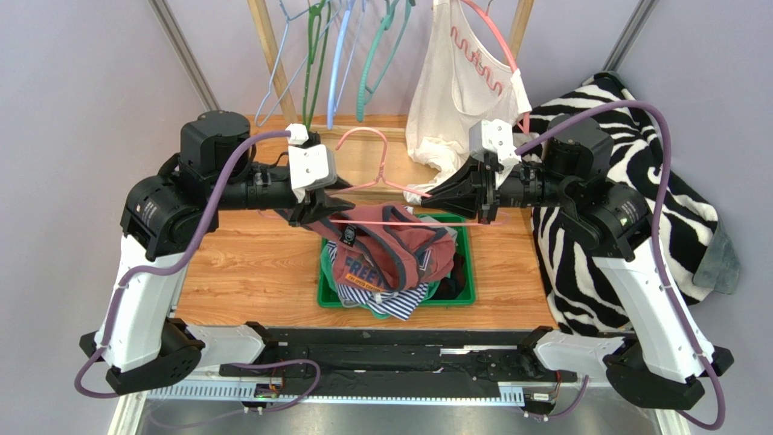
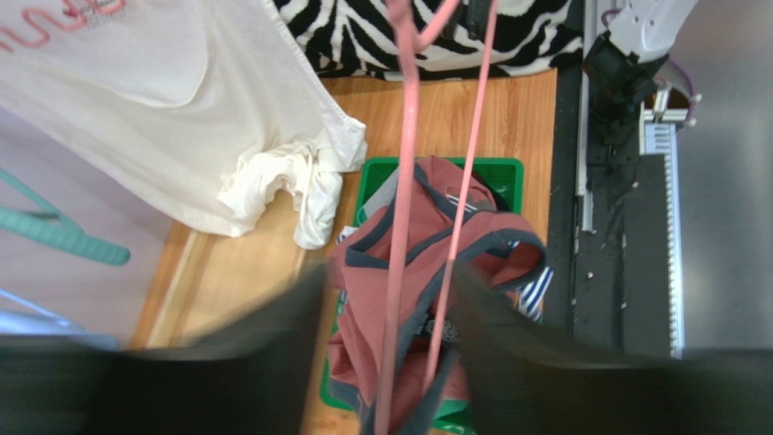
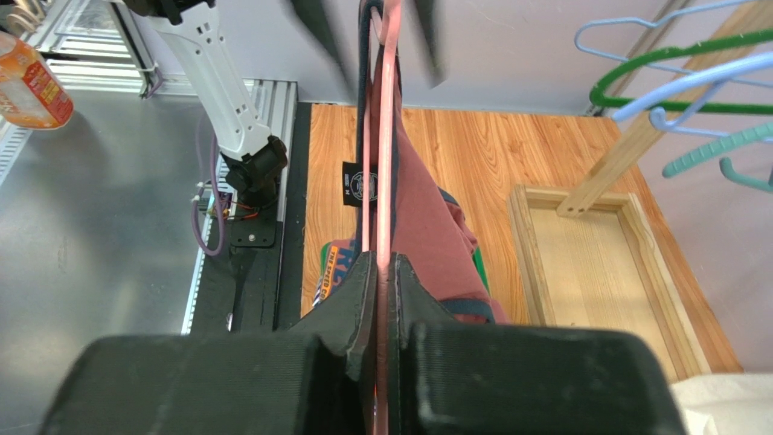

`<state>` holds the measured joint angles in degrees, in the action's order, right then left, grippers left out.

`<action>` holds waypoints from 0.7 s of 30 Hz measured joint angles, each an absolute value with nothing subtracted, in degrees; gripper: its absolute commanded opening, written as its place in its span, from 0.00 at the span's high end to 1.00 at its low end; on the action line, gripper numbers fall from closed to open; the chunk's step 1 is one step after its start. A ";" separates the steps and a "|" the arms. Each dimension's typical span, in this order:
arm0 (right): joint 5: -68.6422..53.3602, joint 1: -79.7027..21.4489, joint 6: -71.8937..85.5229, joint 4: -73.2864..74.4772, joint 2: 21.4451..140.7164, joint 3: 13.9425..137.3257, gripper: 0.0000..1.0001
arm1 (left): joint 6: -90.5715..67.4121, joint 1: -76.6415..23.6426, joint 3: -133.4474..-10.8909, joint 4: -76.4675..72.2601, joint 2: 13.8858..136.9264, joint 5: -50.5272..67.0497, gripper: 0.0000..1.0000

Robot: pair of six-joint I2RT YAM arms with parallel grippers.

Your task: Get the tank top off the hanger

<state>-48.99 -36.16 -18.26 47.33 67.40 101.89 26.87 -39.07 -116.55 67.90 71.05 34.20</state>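
A pink hanger is held level above the green bin. A red tank top with dark trim hangs from it and sags into the bin. My right gripper is shut on the hanger's right end; the right wrist view shows the pink rod pinched between its pads, with the tank top below. My left gripper is open at the hanger's left end. In the left wrist view its fingers stand either side of the hanger's rods and the tank top's strap.
A white tank top hangs on another pink hanger at the back rack, beside several bare hangers. A zebra-striped cloth lies at the right. Striped clothes fill the bin. The rack's wooden base frame is behind.
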 measured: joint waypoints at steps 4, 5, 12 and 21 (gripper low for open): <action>-46.02 -36.21 -15.70 44.53 63.94 96.84 1.00 | 24.71 -39.03 -116.55 65.34 70.50 31.31 0.04; -45.52 -36.21 -15.00 43.68 63.20 95.59 1.00 | 24.32 -39.03 -116.55 64.79 70.39 30.61 0.04; -39.18 -36.25 -9.10 36.47 59.94 88.84 1.00 | 23.00 -38.41 -123.39 61.36 70.70 21.76 0.04; -29.17 -36.25 -3.03 32.10 59.48 88.60 1.00 | 20.40 -34.35 -119.50 54.02 60.51 13.93 0.03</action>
